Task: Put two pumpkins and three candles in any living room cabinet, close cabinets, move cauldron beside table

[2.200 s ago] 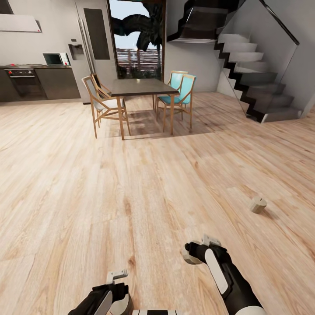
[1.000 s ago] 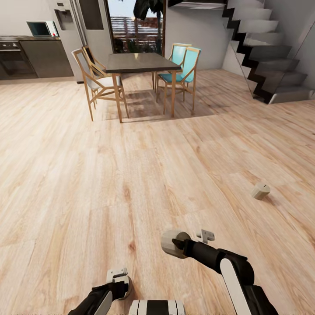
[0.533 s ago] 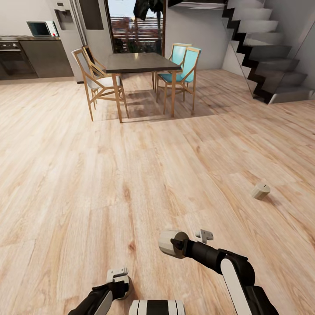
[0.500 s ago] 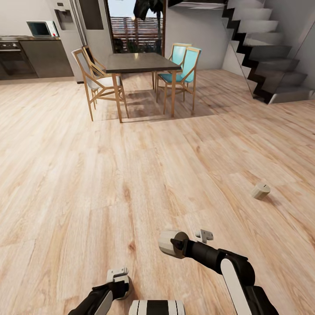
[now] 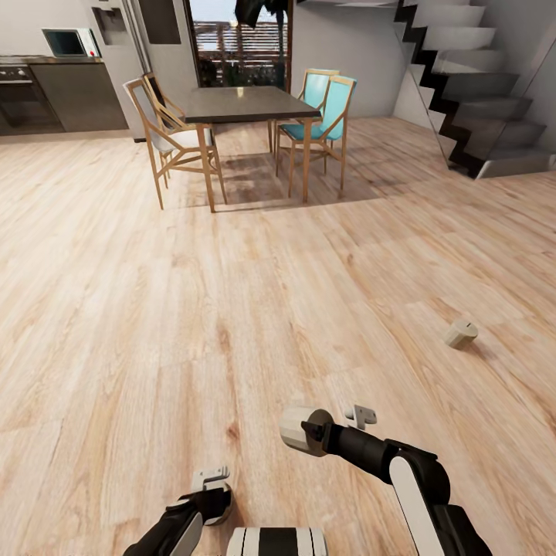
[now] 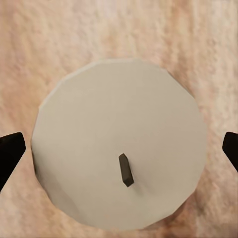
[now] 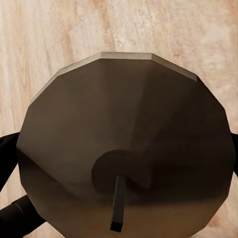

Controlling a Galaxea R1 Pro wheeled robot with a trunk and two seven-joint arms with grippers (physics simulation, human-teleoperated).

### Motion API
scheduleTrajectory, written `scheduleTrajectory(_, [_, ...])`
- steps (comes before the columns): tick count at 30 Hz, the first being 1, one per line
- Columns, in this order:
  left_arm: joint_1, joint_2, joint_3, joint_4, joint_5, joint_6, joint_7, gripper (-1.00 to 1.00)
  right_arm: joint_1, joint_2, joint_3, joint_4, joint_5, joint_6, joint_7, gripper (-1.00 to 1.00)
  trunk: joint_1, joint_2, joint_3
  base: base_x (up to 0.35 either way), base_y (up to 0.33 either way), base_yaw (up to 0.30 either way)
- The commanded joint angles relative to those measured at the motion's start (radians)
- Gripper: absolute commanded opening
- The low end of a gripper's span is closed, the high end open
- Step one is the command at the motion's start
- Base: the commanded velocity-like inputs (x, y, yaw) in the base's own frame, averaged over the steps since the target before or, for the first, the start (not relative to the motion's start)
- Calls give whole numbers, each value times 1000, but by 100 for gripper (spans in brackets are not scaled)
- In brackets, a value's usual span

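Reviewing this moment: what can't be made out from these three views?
- Left gripper, head view: the candle below it is mostly hidden behind its fingers and wrist.
- Both wrist views: the fingers are cut off at the frame edges, so contact on the right gripper's candle is not visible; that candle is in dark shade.
- Loose candle on the floor, head view: too small to show detail.

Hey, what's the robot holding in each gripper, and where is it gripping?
Only the right gripper holds a candle, by its round sides; the left gripper is open over another candle, holding nothing.
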Motion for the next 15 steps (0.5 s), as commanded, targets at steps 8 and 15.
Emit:
scheduleTrajectory(8, [0,3,-9,-2,11,1,8,100,0,0,-1,0,6,4,9,-100,1,-1,-8,0,0,0])
scheduleTrajectory(15, [0,4,-9,-2,11,1,8,100,0,0,-1,-1,6,4,9,-100,1,-1,-12,0,0,0])
